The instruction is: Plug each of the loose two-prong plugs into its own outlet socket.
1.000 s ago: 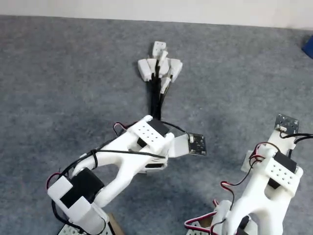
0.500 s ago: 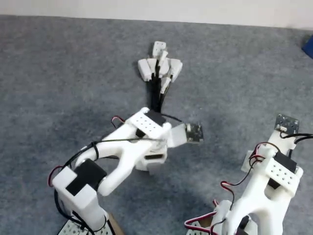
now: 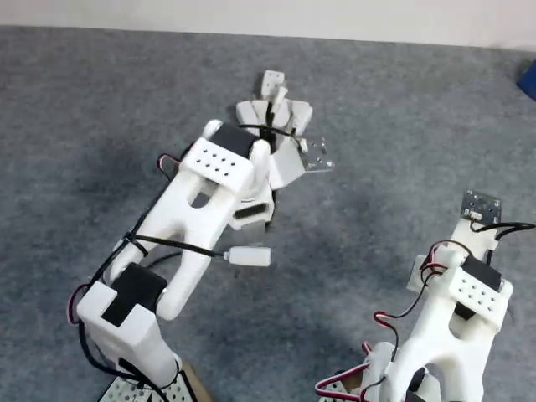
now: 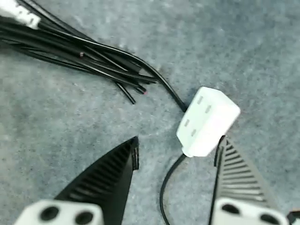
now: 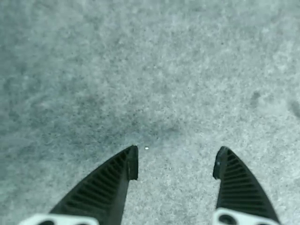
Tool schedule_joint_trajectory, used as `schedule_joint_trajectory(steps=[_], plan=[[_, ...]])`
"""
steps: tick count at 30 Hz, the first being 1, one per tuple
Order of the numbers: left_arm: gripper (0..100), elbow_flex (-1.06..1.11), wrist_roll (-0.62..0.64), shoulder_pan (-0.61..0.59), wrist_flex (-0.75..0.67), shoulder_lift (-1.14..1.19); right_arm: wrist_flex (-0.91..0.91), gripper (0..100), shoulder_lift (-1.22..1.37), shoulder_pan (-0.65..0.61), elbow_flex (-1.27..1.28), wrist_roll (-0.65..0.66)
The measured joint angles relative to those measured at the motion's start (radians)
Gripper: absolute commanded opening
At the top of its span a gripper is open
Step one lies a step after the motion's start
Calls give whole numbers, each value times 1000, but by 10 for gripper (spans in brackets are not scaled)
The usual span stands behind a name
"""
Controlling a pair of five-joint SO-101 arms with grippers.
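Observation:
A bundle of white plugs and sockets point(image 3: 275, 110) on black cables lies at the far middle of the grey carpet. My left arm point(image 3: 209, 188) stretches over the near side of that bundle. In the left wrist view, my left gripper point(image 4: 178, 143) is open just above the carpet. A white socket block point(image 4: 207, 121) with two pairs of slots lies right beside one of its fingers point(image 4: 234, 164). Black cables point(image 4: 79, 47) fan out beyond it, with a white plug point(image 4: 18, 13) at the view's edge. My right gripper point(image 5: 177, 151) is open over bare carpet, holding nothing.
My right arm point(image 3: 465, 293) stands at the near right, well apart from the bundle. Grey carpet point(image 3: 100, 126) spreads out on both sides of the cables. A blue object point(image 3: 529, 79) pokes in at the far right edge.
My left arm has swung away from the near middle and out over the plug bundle. The right arm has hardly moved.

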Motion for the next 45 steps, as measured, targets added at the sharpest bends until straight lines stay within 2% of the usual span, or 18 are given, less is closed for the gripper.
schedule_joint_trajectory(steps=[6, 12, 17, 27, 33, 40, 45], plan=[[185, 37, 2, -38, -2, 0, 0, 263, 0, 0, 0, 0], [181, 272, -52, -103, -175, -3, 0, 263, 0, 0, 0, 0], [179, 397, -66, -110, -224, -2, 0, 263, 0, -5, 0, 0], [182, 411, -66, -115, -227, -2, 0, 263, 0, -6, 0, 0], [183, 348, -57, -201, -226, -137, 0, 263, 0, -41, 0, 0], [182, 290, 141, -316, -222, -316, 0, 263, 0, -124, 0, 0], [182, 338, 431, -411, -298, -344, 58, 264, 8, -272, -84, 0]])
